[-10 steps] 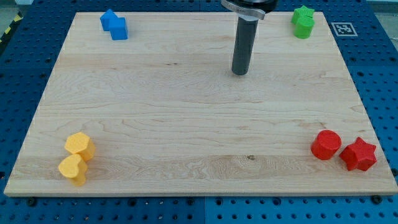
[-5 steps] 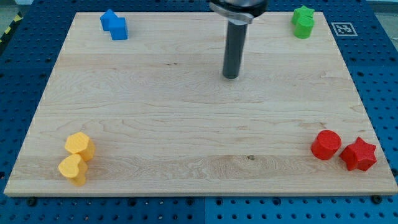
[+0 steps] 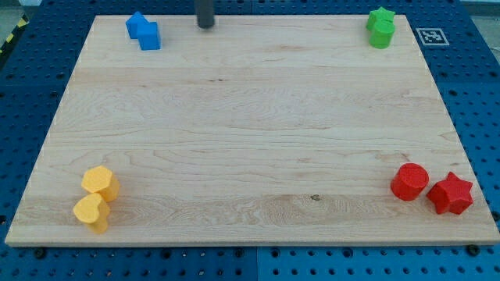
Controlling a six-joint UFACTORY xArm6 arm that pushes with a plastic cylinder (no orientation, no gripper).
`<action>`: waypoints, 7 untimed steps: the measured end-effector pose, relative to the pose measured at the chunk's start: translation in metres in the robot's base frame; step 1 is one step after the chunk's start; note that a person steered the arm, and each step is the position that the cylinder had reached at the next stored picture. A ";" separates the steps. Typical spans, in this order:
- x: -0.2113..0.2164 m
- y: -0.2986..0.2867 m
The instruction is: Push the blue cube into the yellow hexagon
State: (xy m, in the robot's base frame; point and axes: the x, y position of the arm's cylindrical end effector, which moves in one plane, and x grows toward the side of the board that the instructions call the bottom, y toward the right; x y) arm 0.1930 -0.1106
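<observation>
The blue cube [image 3: 149, 36] sits near the board's top left corner, touching a second blue block [image 3: 136, 24] on its upper left. The yellow hexagon [image 3: 101, 183] sits near the bottom left corner, with a yellow heart-like block [image 3: 92, 212] touching it just below. My tip [image 3: 205, 26] is at the top edge of the board, to the right of the blue cube with a gap of bare wood between them. Only the rod's lowest part shows.
Two green blocks [image 3: 381, 28] sit together at the top right corner. A red cylinder [image 3: 409, 182] and a red star [image 3: 451, 194] sit at the bottom right. The wooden board [image 3: 250, 133] lies on a blue pegboard table.
My tip has moved from the upper middle of the board up and to the left, to the top edge near the blue blocks. No block has moved.
</observation>
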 end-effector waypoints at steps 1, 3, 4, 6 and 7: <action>-0.002 -0.010; -0.001 -0.062; -0.002 -0.103; -0.001 -0.158; -0.001 -0.142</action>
State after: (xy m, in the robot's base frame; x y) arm 0.1919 -0.2529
